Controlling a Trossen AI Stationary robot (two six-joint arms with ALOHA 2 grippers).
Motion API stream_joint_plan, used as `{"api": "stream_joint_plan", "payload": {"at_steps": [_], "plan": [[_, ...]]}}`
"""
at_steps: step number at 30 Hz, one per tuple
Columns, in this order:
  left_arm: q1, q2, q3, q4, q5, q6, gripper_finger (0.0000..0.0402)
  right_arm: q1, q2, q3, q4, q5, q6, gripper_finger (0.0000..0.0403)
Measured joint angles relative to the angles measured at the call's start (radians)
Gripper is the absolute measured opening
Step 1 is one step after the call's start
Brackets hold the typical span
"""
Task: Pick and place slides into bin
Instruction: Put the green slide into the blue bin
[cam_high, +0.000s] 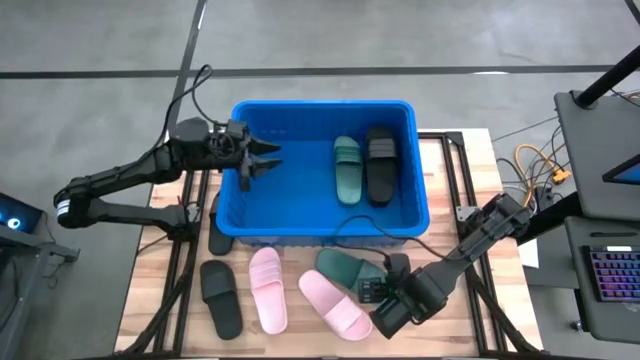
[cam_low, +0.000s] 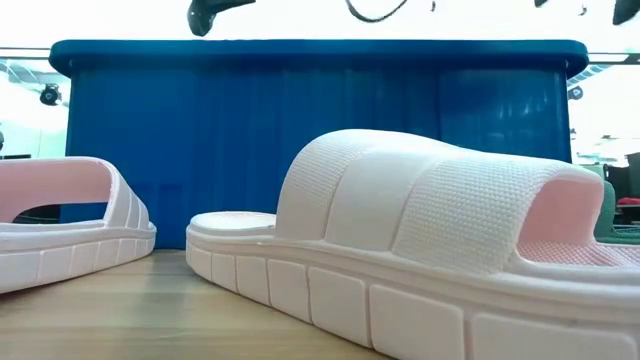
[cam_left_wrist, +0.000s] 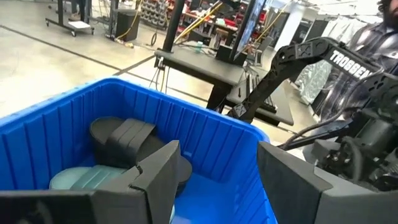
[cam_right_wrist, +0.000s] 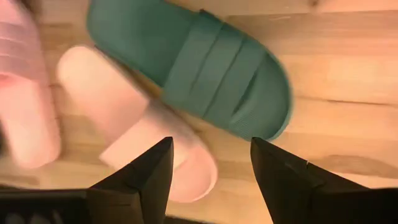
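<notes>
Large bright blue rectangular plastic bin (cam_high: 262, 197) taken as landmark, standing on the pale wooden slatted table (cam_high: 470, 175). Two foam slides are seen inside it, side by side in its right half: a dark green slide (cam_high: 347, 169) and a black slide (cam_high: 380, 164), touching along their length.

Outside, along the bin's near wall, five more are counted. A second dark green slide (cam_high: 348, 270) lies just beside that wall, towards its right end. A light pink slide (cam_high: 335, 304) lies next to it, farther from the bin, and another light pink slide (cam_high: 267, 288) is set left of that. A black slide (cam_high: 221, 297) lies beyond the bin's near left corner. One more black slide (cam_high: 217, 231) is wedged at that corner, partly hidden under the rim and the left arm.

Right gripper (cam_high: 385, 305) is held low over the table just off the bin's near wall, jaws spread apart; in the wrist view the light pink slide (cam_right_wrist: 140, 130) lies between the dark fingers (cam_right_wrist: 146, 174) and the green slide (cam_right_wrist: 199, 65) just beyond them, neither gripped.

Left gripper (cam_high: 262, 160) hangs just inside the bin's left wall, jaws apart and empty.

In the low view, pink slides (cam_low: 420, 260) block the lower part of the bin's face.
</notes>
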Motion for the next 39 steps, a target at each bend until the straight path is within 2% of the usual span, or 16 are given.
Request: {"api": "stream_joint_plan", "payload": {"at_steps": [4, 11, 16, 20, 27, 34, 39], "plan": [[0.000, -0.003, 0.000, 0.002, 0.000, 0.001, 0.0196, 0.011, 0.000, -0.047, 0.030, 0.000, 0.002, 0.0184], [0.000, -0.005, 0.000, 0.001, 0.000, 0.001, 0.0196, 0.012, 0.000, -0.186, 0.205, 0.033, -0.005, 0.0174], [0.000, -0.005, 0.000, 0.001, 0.000, 0.000, 0.0196, 0.012, 0.000, -0.286, 0.339, 0.028, 0.004, 0.0190], [0.000, -0.005, 0.000, 0.001, 0.000, 0.000, 0.0196, 0.012, 0.000, -0.326, 0.347, 0.037, 0.006, 0.0216], [0.000, -0.005, 0.000, 0.001, 0.003, 0.000, 0.0196, 0.012, -0.001, -0.393, 0.422, 0.111, 0.004, 0.0252], [0.000, -0.005, 0.000, 0.001, 0.003, 0.000, 0.0196, 0.013, -0.003, -0.515, 0.651, 0.191, -0.002, 0.0249], [0.000, -0.005, 0.000, 0.001, 0.004, 0.000, 0.0196, 0.012, -0.003, -0.541, 0.724, 0.251, -0.005, 0.0234]]}}
